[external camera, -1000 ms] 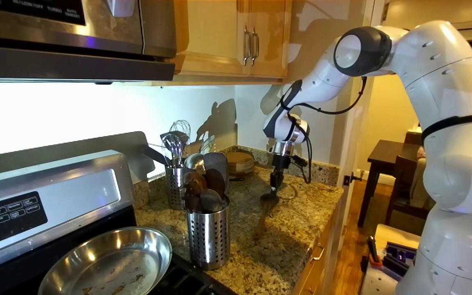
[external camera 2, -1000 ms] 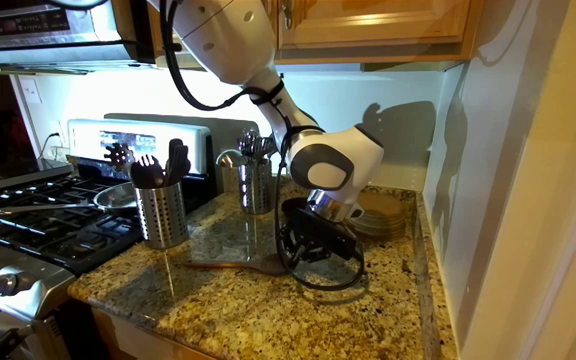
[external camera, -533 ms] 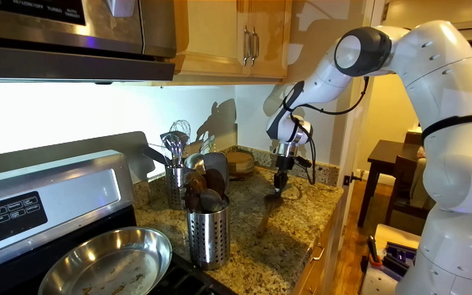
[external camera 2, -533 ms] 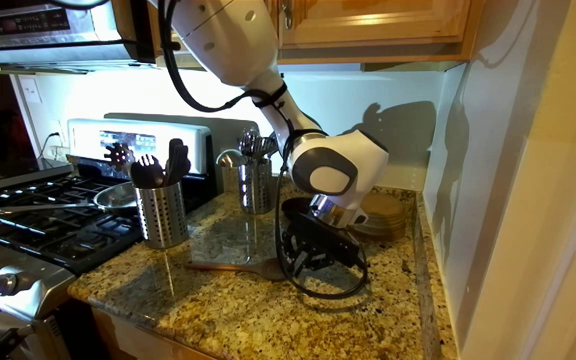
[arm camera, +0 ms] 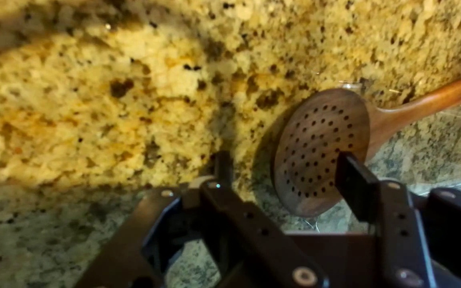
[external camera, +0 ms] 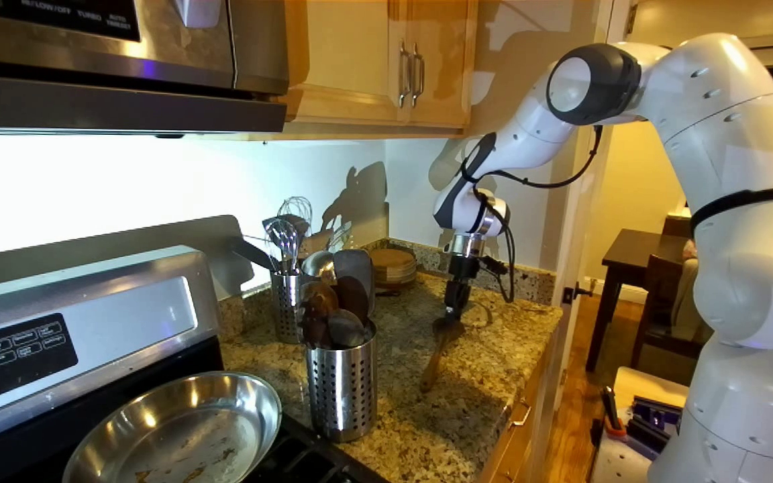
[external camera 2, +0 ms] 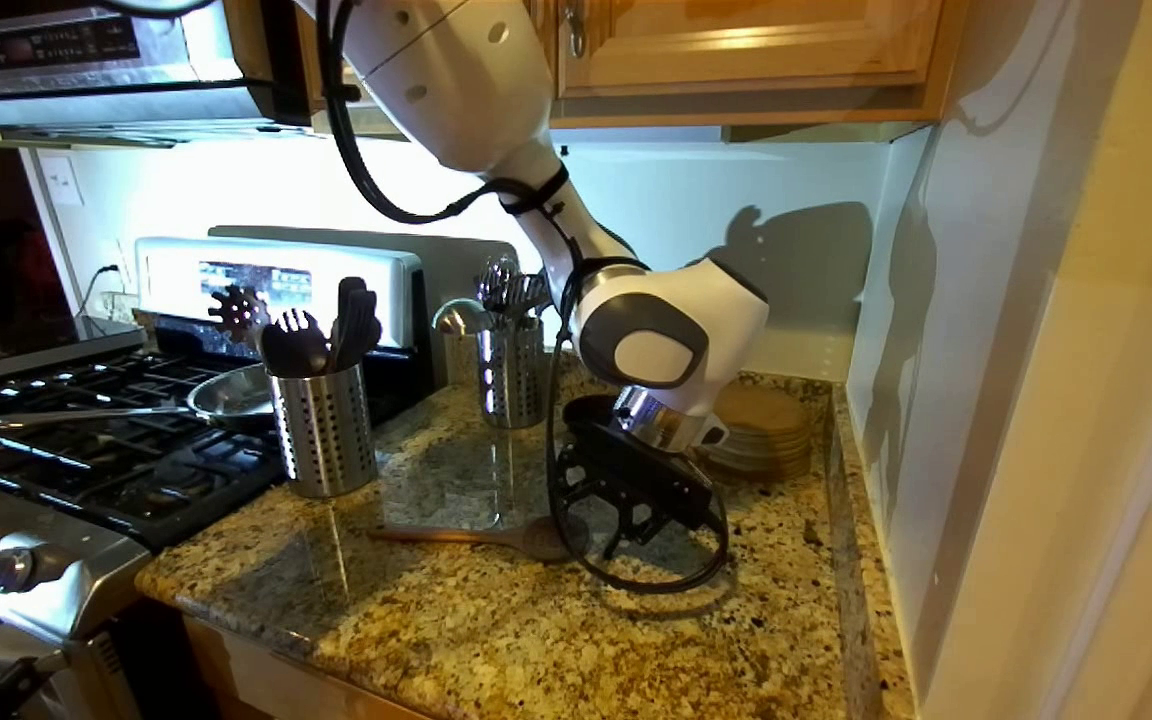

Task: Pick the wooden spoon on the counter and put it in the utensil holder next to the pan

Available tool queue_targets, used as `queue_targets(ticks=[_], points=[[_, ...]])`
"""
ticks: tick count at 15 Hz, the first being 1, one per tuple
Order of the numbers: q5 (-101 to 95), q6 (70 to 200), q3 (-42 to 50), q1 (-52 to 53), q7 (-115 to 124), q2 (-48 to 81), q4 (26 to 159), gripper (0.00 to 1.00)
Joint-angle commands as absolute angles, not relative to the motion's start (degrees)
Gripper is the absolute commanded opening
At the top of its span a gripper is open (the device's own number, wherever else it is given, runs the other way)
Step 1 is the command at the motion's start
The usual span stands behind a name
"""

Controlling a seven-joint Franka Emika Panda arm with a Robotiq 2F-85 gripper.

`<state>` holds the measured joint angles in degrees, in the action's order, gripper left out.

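Note:
The wooden spoon (arm camera: 314,144), its round bowl pierced with small holes, lies on the speckled granite counter (arm camera: 94,100). Its handle (external camera: 432,365) points towards the steel utensil holder (external camera: 341,396), which is full of dark utensils. Beside that holder is the shiny round pan (external camera: 192,429) on the stove. My gripper (arm camera: 282,162) is open at the bowl end. In the wrist view the left finger stands over bare granite beside the bowl, and the right finger overlaps the bowl. Nothing is gripped between them. Whether a fingertip touches the spoon, I cannot tell.
Behind stands another steel holder (external camera 2: 511,375) with whisks and a ladle. A stack of plates (external camera 2: 761,430) sits in the back corner, close behind my wrist. Overhead are wooden cabinets (external camera: 353,67) and the microwave (external camera: 125,100). A loop of cable (external camera 2: 636,588) hangs around the gripper.
My gripper's jaws have spread apart. The hand shifted slightly away and then part of the way back. The spoon has moved a little on the counter since one second ago.

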<state>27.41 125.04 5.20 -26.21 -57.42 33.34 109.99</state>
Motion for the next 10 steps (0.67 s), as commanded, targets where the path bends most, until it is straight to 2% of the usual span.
queue_targets(ticks=[1,10], points=[[26.7,124.6,4.6,-26.2,-56.7,31.6,111.4,0.98],[26.1,123.6,2.9,-25.0,-56.8,32.1,111.0,1.00]])
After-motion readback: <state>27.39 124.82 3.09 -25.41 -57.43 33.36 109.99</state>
